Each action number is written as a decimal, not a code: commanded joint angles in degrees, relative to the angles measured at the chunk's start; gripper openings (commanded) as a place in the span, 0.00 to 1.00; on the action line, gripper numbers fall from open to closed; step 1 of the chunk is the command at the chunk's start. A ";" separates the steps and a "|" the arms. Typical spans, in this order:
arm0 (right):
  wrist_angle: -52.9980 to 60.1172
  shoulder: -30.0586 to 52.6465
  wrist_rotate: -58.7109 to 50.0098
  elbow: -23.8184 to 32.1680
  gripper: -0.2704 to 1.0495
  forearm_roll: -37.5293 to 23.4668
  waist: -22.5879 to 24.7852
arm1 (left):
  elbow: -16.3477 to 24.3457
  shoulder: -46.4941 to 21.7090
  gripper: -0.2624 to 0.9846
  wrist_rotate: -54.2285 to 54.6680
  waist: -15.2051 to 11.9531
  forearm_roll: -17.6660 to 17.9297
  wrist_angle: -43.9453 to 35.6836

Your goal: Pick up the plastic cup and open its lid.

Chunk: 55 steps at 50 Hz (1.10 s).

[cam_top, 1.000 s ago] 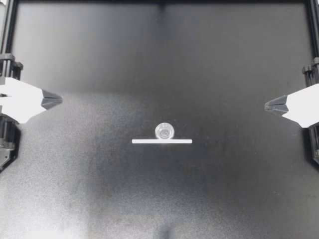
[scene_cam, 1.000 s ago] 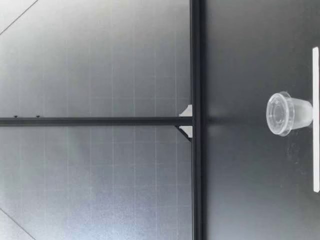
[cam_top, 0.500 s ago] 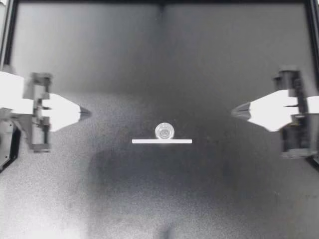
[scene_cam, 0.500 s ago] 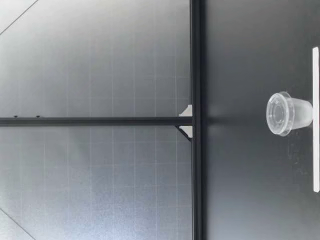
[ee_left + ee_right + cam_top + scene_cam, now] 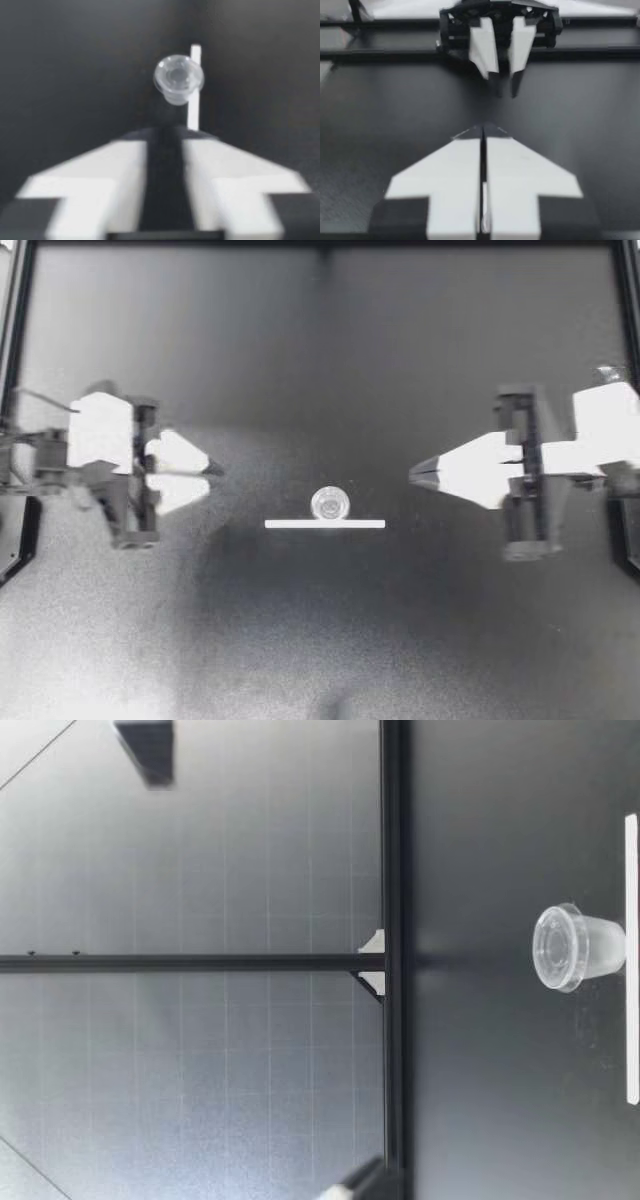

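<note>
Step in hand, as judged: the approach. Nothing is gripped yet.

- Plastic cup [image 5: 329, 503] stands upright mid-bench [image 5: 450, 640], just beside a white strip [image 5: 325, 524]. Its lid [image 5: 548, 948] is seated, with the rim flaring wider than the body.
- Left tool [image 5: 212, 476]: fingers parted by a narrow slot, holding and touching nothing. It sits well apart from the cup. The left wrist view shows the cup ahead of it, roughly in line with the slot.
- Right tool [image 5: 412, 475]: fingers pressed together with only a hairline between them, empty. It is also well apart from the cup, on the opposite side.

Doing it well, in the observer's judgement:
- The slot on the left tool looks narrower than the cup body, so it should widen before closing in.
- Take the wall below the lid rim, so the lid stays free for the other tool.
- Squeeze lightly; thin clear plastic probably buckles and may slip.
- The right tool must part its fingers before it can pinch the lid's edge.
- Avoid nudging the strip.
</note>
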State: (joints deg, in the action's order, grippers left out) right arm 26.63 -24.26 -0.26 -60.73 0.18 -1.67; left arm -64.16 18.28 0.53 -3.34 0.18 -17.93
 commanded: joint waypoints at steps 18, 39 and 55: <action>-3.08 15.73 -0.09 9.05 0.06 0.09 -1.93 | 8.17 -16.26 0.69 -1.23 -0.18 -0.88 -4.75; -12.74 25.22 0.00 15.82 0.06 0.09 -1.93 | 13.97 -26.89 0.68 -1.23 1.14 -2.11 -9.49; -13.10 28.83 0.00 16.52 0.06 0.09 -1.93 | 17.14 -31.29 0.68 -1.23 1.14 -2.11 -10.55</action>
State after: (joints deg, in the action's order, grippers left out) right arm 13.27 4.66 -0.26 -45.35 0.18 -3.16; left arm -48.60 -13.18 -0.62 -2.20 -1.85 -27.51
